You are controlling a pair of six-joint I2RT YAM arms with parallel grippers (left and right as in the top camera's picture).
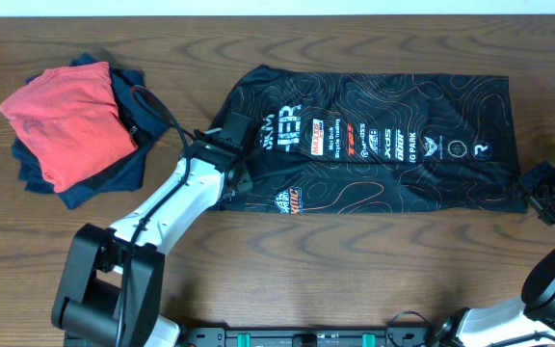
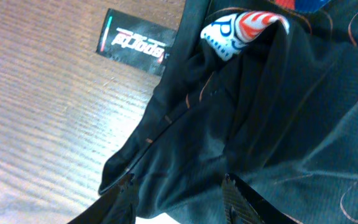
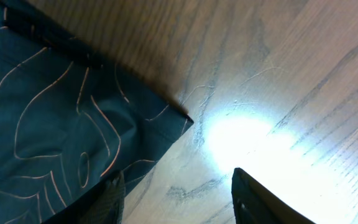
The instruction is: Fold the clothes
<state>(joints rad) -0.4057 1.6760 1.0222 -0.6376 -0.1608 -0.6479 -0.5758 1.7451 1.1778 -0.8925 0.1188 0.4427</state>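
Observation:
The clothes, a black jersey [image 1: 383, 135] with thin orange contour lines and white logos, lie flat as a long band across the table's middle. My left gripper [image 1: 231, 166] sits at the jersey's left end. In the left wrist view its fingers stand apart over bunched black cloth [image 2: 278, 112], and the left gripper [image 2: 179, 186] is open. A black label [image 2: 135, 40] lies on the wood beside the fabric. My right gripper [image 1: 538, 193] is at the jersey's lower right corner. The right gripper [image 3: 176, 180] is open over bare wood, and the jersey's corner [image 3: 55, 124] reaches its left finger.
A pile of folded garments sits at the far left, a red one [image 1: 70, 120] on top of navy ones [image 1: 128, 169]. Brown wooden table [image 1: 355, 260] stretches in front of the jersey. The arms' bases stand at the near edge.

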